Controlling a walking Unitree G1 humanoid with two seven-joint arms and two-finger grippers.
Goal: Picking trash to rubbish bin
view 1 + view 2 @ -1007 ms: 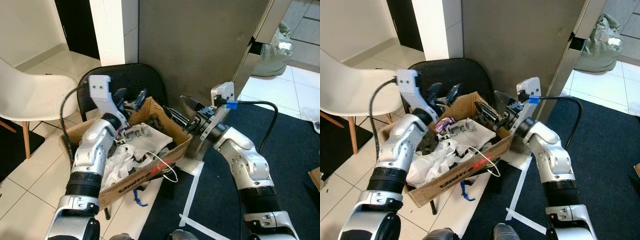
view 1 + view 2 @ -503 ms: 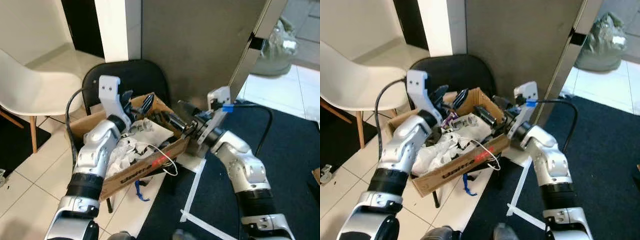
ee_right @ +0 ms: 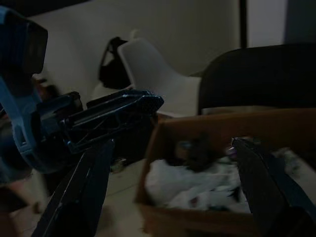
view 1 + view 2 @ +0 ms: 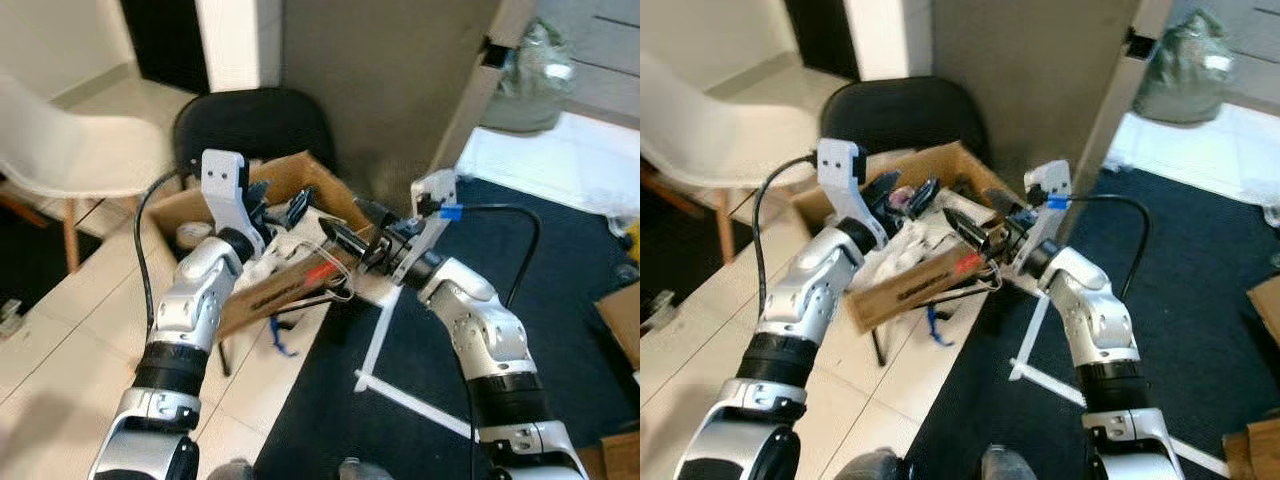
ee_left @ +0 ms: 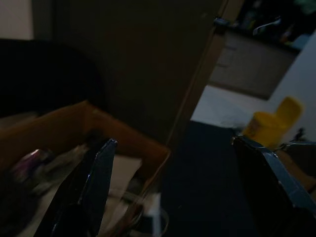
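Pale floor tiles [image 4: 60, 330] meet a dark carpet [image 4: 560, 300] marked with white tape [image 4: 385, 385], and a large grey panel [image 4: 380, 90] stands behind the work area. We note a black chair [image 4: 250, 125] and a white chair [image 4: 90, 165] against the back, and a grey-green bag [image 4: 525, 85] on the tiles beyond the panel.

Both wrist views are very dark and the head views are blurred, so the box contents cannot be itemised. We make out white crumpled trash [image 4: 908, 250], a purple scrap [image 4: 903, 197] and a thin wire loop [image 4: 335, 283] hanging over the front wall.

A cardboard box [image 4: 280, 295] sits between the two arms in front of the black chair, its long side running from the tiles toward the carpet, open top upward.

Our left pincer [image 4: 282, 207] hangs in front of the box, fingers spread wide, holding nothing. Our right pincer [image 4: 345, 240] is at the box's carpet-side end, also wide open and empty.

A yellow container [image 5: 270, 126] shows dimly in the left wrist view.
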